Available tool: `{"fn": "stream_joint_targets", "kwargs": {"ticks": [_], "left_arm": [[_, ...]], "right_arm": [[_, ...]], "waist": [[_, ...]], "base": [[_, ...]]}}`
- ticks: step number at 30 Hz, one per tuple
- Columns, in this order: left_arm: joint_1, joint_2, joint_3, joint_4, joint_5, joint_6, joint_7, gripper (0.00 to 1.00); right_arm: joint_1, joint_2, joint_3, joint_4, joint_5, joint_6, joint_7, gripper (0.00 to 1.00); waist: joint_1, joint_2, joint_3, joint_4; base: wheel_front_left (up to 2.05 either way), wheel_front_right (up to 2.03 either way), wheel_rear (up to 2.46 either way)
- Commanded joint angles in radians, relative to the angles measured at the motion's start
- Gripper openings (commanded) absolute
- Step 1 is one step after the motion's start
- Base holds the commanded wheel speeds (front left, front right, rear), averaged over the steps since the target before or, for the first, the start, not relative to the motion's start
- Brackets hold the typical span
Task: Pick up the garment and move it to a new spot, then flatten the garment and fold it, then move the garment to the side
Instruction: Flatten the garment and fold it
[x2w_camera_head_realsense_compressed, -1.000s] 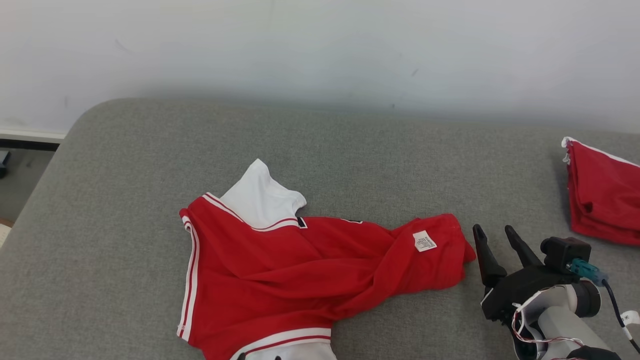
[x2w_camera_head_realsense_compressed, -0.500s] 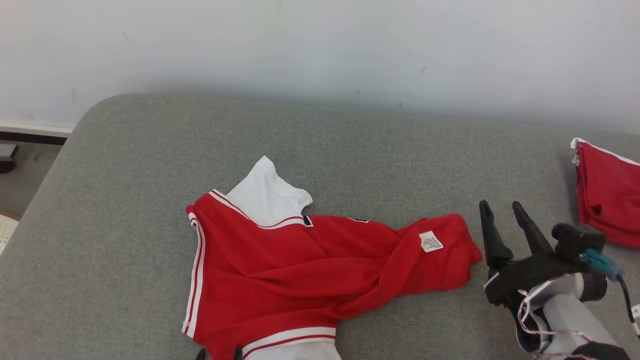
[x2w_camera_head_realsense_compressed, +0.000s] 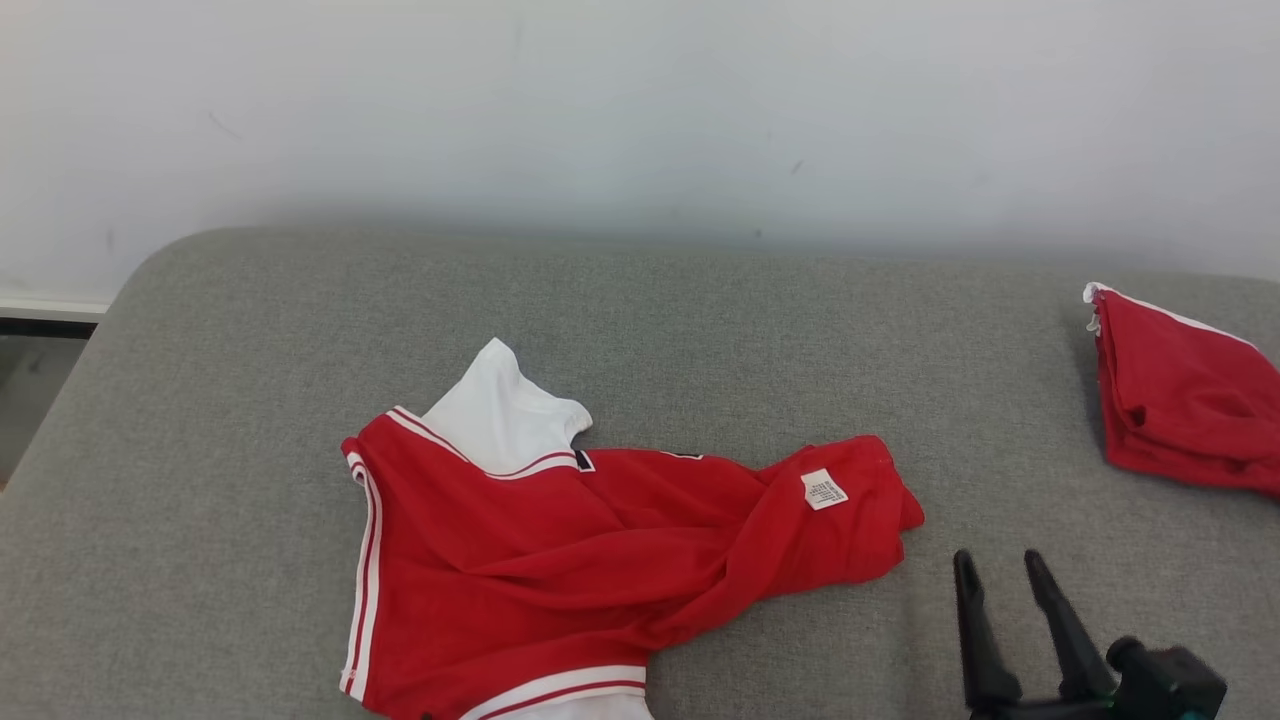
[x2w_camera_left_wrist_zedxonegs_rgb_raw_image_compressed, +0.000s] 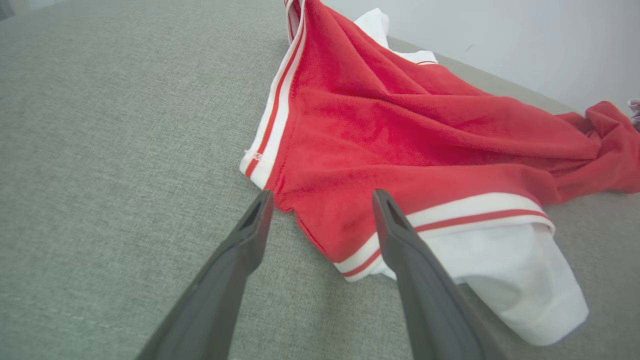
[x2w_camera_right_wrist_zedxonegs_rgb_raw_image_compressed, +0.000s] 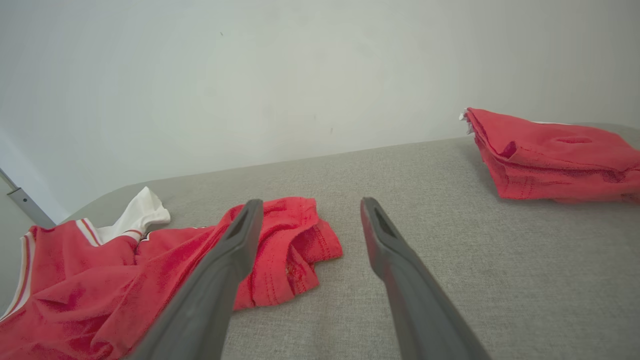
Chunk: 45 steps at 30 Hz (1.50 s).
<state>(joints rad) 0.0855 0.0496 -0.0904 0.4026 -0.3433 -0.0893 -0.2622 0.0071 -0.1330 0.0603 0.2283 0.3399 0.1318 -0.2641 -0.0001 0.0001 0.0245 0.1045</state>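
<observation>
Left gripper (x2w_camera_left_wrist_zedxonegs_rgb_raw_image_compressed: 322, 196) fingers wide, empty, straddling garment (x2w_camera_head_realsense_compressed: 560, 560) corner; contact unclear. Right gripper (x2w_camera_head_realsense_compressed: 997, 558) fingers wide, empty, garment's bunched end ahead-left. Near hem cropped in head view.

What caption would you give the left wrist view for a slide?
Left end effector, open, pointing at a striped corner of the rumpled red-and-white garment on the grey cushion.

Head camera looks down on the grey cushion (x2w_camera_head_realsense_compressed: 700, 330), wall (x2w_camera_head_realsense_compressed: 640, 100) at twelve o'clock. Left wrist camera sits low, right up against the red garment (x2w_camera_left_wrist_zedxonegs_rgb_raw_image_compressed: 400, 140). Right wrist camera skims toward the wall, same garment at eight o'clock.
</observation>
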Motion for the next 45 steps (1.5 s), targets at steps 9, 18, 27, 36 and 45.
{"fn": "stream_joint_targets", "kwargs": {"ticks": [9,18,27,36,45], "left_arm": [[-0.004,0.001,-0.026,0.069,-0.069,-0.009,-0.003,1.00],[-0.122,0.002,-0.065,0.132,-0.097,-0.025,-0.002,0.00],[-0.228,0.002,-0.072,0.070,-0.020,-0.033,-0.002,0.00],[-0.347,0.002,-0.162,0.117,0.011,-0.042,-0.002,0.00],[-0.375,0.002,-0.259,0.187,-0.047,-0.023,-0.002,1.00]], "right_arm": [[0.171,0.068,0.024,-0.068,-0.048,-0.002,-0.001,1.00],[0.123,0.079,0.050,-0.056,-0.042,-0.002,-0.001,1.00],[0.092,0.078,0.045,-0.048,-0.053,-0.002,-0.001,1.00],[0.056,0.074,0.041,-0.024,-0.065,-0.002,-0.001,1.00],[0.055,0.077,0.042,0.002,-0.071,-0.002,-0.001,1.00]], "waist": [[0.0001,-0.0001,0.000,-0.025],[0.0001,-0.0001,0.019,-0.046],[0.0001,-0.0001,0.040,-0.073],[0.0001,-0.0001,0.055,-0.126],[0.0001,-0.0001,0.043,-0.121]], "base": [[0.00,0.00,0.00],[0.00,0.00,0.00],[0.00,0.00,0.00],[0.00,0.00,0.00],[0.00,0.00,0.00]]}}
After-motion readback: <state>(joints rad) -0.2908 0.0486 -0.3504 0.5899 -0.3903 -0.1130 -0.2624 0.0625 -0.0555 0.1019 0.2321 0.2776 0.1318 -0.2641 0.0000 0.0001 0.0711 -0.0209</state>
